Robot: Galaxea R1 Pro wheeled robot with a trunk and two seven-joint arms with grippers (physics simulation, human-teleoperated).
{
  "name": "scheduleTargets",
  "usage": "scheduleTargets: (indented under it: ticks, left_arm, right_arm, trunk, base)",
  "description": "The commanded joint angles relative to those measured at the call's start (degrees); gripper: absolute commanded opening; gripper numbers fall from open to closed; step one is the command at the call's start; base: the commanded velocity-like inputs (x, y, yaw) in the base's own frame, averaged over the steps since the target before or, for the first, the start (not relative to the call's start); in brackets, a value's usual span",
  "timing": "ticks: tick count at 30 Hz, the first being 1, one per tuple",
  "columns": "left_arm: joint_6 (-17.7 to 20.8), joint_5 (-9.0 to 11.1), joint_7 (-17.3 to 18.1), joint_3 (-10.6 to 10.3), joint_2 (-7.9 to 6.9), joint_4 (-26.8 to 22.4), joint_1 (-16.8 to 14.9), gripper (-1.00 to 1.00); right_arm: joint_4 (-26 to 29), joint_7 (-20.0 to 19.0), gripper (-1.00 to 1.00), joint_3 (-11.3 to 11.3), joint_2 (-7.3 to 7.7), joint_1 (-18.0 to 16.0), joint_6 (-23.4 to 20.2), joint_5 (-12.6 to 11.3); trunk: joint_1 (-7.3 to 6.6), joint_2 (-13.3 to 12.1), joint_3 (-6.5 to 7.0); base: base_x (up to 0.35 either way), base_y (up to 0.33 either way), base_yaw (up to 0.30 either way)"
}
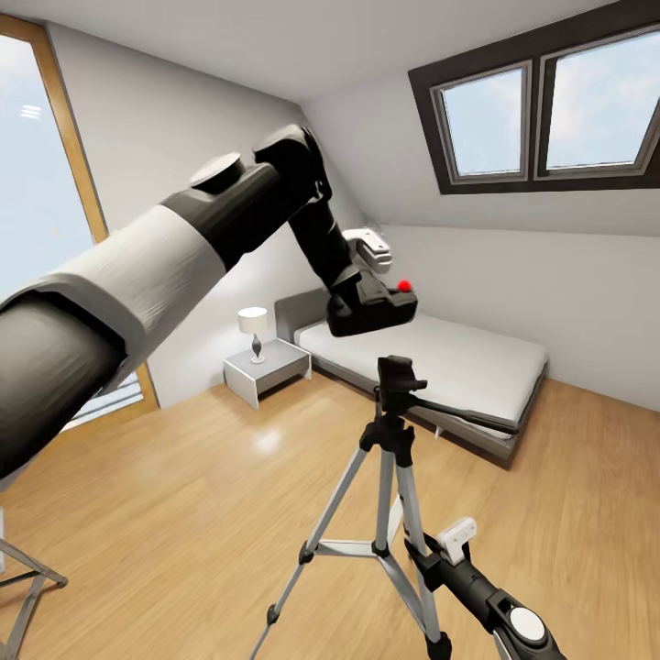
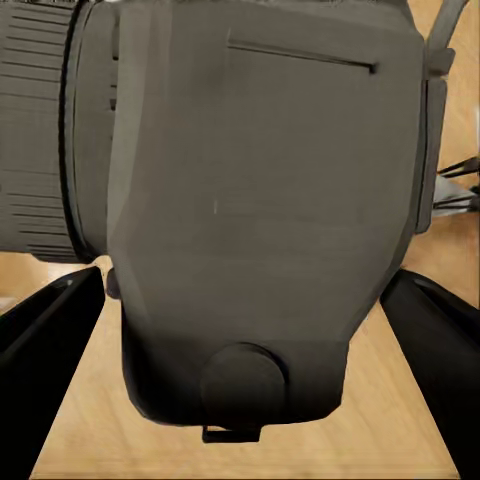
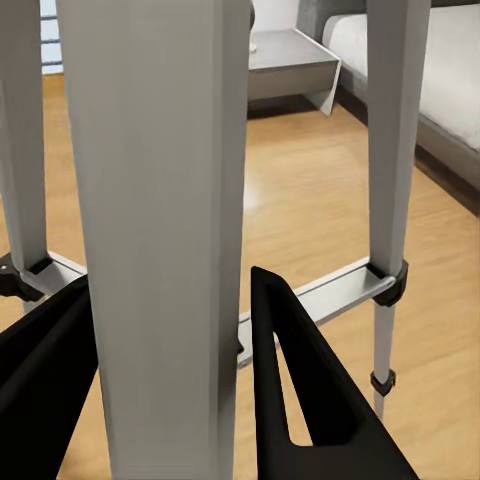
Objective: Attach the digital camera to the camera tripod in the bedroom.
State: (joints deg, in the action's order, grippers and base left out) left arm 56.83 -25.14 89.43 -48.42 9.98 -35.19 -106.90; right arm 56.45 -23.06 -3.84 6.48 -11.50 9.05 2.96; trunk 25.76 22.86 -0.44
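**Camera held above the tripod head**

The left gripper point(image 1: 367, 293) clasps the digital camera point(image 1: 374, 313) (red button uppermost) just above the camera tripod point(image 1: 396, 431), not touching its head. The right gripper point(image 3: 170, 390) straddles a silver tripod leg point(image 3: 160, 230), fingers closed against it. The bed point(image 1: 458, 367) lies beyond.

The head view is looking forward and slightly down from high up, across the tripod point(image 1: 394, 477) toward the bed point(image 1: 458, 367) and the skylights point(image 1: 541, 115). The left wrist view is sitting very close to the camera point(image 2: 260, 220), facing down at the wood floor point(image 2: 85, 400) past it. The right wrist view is sitting low and close against a tripod leg point(image 3: 165, 230), facing along the floor toward the nightstand point(image 3: 290, 65) and bed. All three are sharing the floor; the head and right wrist views are also sharing tripod, nightstand and bed.
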Motion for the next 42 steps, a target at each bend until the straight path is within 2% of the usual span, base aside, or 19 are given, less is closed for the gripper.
scheduleTargets:
  ticks: [1, 4, 7, 19, 34, 42]
  left_arm:
    - [0.61, -0.62, 0.57, -1.14, 0.02, 0.09, -0.01, -1.0]
    - [0.57, -0.62, 0.57, -3.39, 0.02, 0.19, 0.27, -1.0]
    - [0.57, -0.58, 0.57, -3.94, 0.02, -0.05, 0.62, -1.0]
    - [0.64, -0.45, 0.57, -4.21, 0.02, -3.59, 0.72, -1.0]
    - [0.56, -0.51, 0.57, -4.43, 0.02, -4.7, 0.73, -1.0]
    - [1.02, -0.68, 0.57, -4.81, 0.02, -15.05, 0.73, -1.0]
  right_arm:
    - [-0.02, -0.06, -1.0, -0.06, 0.03, -0.02, 0.26, 0.29]
    - [-0.02, -0.06, -1.0, -0.11, 0.03, -0.02, 0.21, 0.29]
    - [-0.02, -0.06, -1.0, -0.12, 0.03, -0.02, 0.25, 0.29]
    - [-0.1, -0.06, -1.0, -0.12, 0.03, -0.02, 0.26, 0.29]
    - [-0.44, -0.06, -1.0, -0.14, 0.03, -0.02, 0.26, 0.29]
    - [-0.5, -0.06, -1.0, -0.12, 0.03, -0.02, 0.26, 0.29]
  trunk:
    - [0.02, 0.06, -0.04]
    - [0.02, 0.06, -0.04]
    - [0.02, 0.06, -0.04]
    - [0.02, 0.06, -0.04]
    - [0.02, 0.06, -0.04]
    - [0.02, 0.06, -0.04]
  base:
    - [0.0, 0.0, 0.0]
    - [0.0, 0.0, 0.0]
    - [0.0, 0.0, 0.0]
    - [0.0, 0.0, 0.0]
    - [0.0, 0.0, 0.0]
    - [0.0, 0.0, 0.0]
